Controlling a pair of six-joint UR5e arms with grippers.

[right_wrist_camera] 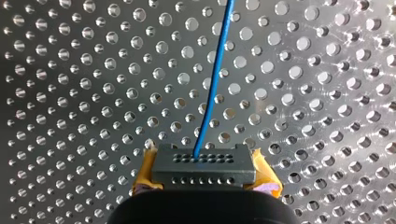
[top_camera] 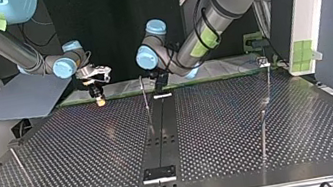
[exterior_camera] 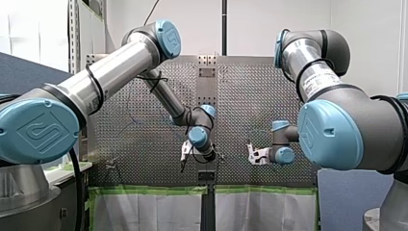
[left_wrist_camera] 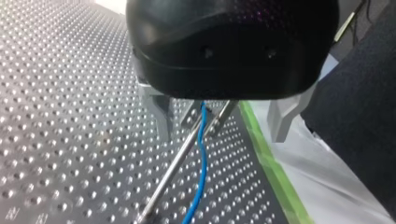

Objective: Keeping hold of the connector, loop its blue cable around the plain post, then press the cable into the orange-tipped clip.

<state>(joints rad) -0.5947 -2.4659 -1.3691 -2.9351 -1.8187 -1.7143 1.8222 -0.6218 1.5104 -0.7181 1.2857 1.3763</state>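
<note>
My right claw (right_wrist_camera: 205, 174) grips the connector (right_wrist_camera: 204, 164), its blue cable (right_wrist_camera: 212, 88) running ahead over the table (right_wrist_camera: 70, 93).

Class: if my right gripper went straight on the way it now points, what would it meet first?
Probably the perforated table: it fills the view ahead of my right gripper, whose connector would touch first. Depth is unclear.
</note>
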